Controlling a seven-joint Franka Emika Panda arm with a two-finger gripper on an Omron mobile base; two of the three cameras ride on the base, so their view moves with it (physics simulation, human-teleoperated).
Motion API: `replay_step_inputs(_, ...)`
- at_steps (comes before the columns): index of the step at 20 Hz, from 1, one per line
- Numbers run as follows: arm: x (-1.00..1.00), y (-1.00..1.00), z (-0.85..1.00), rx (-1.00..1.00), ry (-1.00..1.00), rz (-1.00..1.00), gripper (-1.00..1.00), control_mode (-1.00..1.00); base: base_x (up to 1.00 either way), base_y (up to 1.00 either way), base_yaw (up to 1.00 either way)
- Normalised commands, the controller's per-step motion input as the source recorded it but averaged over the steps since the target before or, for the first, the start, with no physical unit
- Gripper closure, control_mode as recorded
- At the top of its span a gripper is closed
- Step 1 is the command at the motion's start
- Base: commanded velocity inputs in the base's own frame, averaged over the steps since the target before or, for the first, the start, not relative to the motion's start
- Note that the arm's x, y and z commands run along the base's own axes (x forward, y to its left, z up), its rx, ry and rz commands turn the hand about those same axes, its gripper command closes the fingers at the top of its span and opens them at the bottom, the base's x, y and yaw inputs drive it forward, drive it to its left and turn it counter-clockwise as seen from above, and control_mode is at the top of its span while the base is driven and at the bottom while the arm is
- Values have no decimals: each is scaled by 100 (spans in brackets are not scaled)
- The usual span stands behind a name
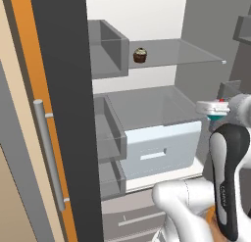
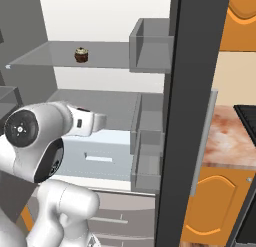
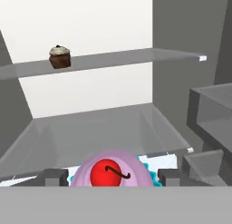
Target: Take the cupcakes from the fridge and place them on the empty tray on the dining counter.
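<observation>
The fridge (image 1: 162,108) stands open before me, grey-white shelves inside. A dark brown cupcake with a pale top (image 1: 140,55) (image 2: 81,55) (image 3: 59,56) stands alone on the upper glass shelf. My gripper (image 3: 113,178) (image 1: 214,113) hovers in front of the middle shelf, lower and to the right of that cupcake. It is shut on the pink-frosted cupcake (image 3: 111,171), which has a red cherry on top and a teal wrapper (image 1: 215,117). The fingertips (image 3: 54,177) flank it on both sides. The empty tray and the dining counter are out of view.
A white drawer (image 1: 162,150) with a handle slot sits under the middle shelf. Grey door bins (image 1: 109,47) (image 2: 150,43) hang on the open doors at both sides. A marbled counter top (image 2: 230,136) over orange cabinets lies right of the right door.
</observation>
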Motion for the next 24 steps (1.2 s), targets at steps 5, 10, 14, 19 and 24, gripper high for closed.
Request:
replay_step_inputs(5,-87,9,53,-1,1,-5,100,-100,0,0,0)
replay_step_inputs(10,-91,12,37,-3,2,-7,100,-100,0,0,0)
replay_step_inputs(14,0,0,0,0,0,0,100,100,-63,0,-10)
replay_step_inputs(19,0,0,0,0,0,0,100,100,-34,1,-81)
replay_step_inputs(24,0,0,0,0,0,0,100,100,0,0,-100)
